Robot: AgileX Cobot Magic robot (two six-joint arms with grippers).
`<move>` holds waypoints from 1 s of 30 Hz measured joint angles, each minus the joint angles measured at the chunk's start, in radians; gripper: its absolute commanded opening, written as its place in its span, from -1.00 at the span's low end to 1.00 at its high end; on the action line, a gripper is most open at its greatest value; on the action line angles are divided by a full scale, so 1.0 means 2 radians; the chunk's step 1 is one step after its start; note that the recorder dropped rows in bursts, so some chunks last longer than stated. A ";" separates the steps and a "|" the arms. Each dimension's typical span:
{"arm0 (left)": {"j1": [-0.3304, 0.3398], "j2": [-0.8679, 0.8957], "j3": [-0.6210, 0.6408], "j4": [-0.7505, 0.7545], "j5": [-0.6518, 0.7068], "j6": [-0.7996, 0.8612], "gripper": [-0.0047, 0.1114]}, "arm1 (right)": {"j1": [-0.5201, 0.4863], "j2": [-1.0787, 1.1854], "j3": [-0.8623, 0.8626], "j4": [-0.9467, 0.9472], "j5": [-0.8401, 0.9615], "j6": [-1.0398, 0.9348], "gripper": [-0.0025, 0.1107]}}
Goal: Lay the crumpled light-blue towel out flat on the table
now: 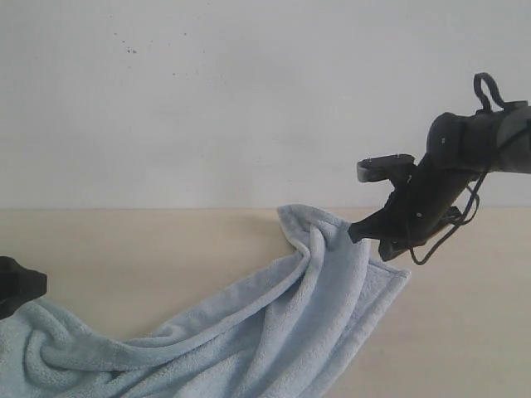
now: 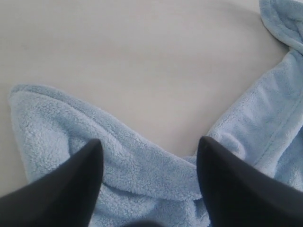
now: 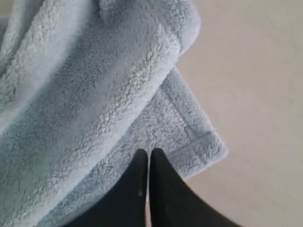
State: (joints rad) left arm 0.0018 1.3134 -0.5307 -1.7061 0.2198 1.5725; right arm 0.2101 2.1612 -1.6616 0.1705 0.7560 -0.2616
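Observation:
The pale light-blue towel [image 1: 274, 323] lies rumpled on the beige table [image 1: 124, 249], running from the lower left up to a folded ridge near the back edge. My right gripper [image 1: 358, 231] hangs at that far end with its jaws shut; in the right wrist view its tips [image 3: 150, 151] sit over the hemmed corner of the towel [image 3: 94, 94], with nothing seen between them. My left gripper [image 1: 25, 286] is at the left edge; the left wrist view shows it [image 2: 149, 142] open, hovering well above the towel [image 2: 142, 165].
A white wall [image 1: 249, 99] rises behind the table's back edge. Bare tabletop [image 1: 465, 332] shows right of the towel and between its ridge and the left arm. The right arm's cables [image 1: 448, 236] dangle just above the surface.

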 measured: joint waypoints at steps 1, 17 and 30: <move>0.000 0.004 -0.002 0.000 0.001 0.000 0.04 | 0.000 0.003 0.000 0.000 -0.005 0.001 -0.93; 0.000 0.031 -0.019 0.000 0.016 0.000 0.04 | 0.000 0.044 0.001 0.004 -0.027 0.002 -0.93; 0.000 0.031 -0.034 -0.001 0.040 0.000 0.04 | 0.000 0.053 0.021 -0.054 0.010 0.054 -0.94</move>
State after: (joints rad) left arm 0.0018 1.3763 -0.5989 -1.7082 0.2995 1.5725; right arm 0.2101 2.2675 -1.6189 0.0628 0.7759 -0.1535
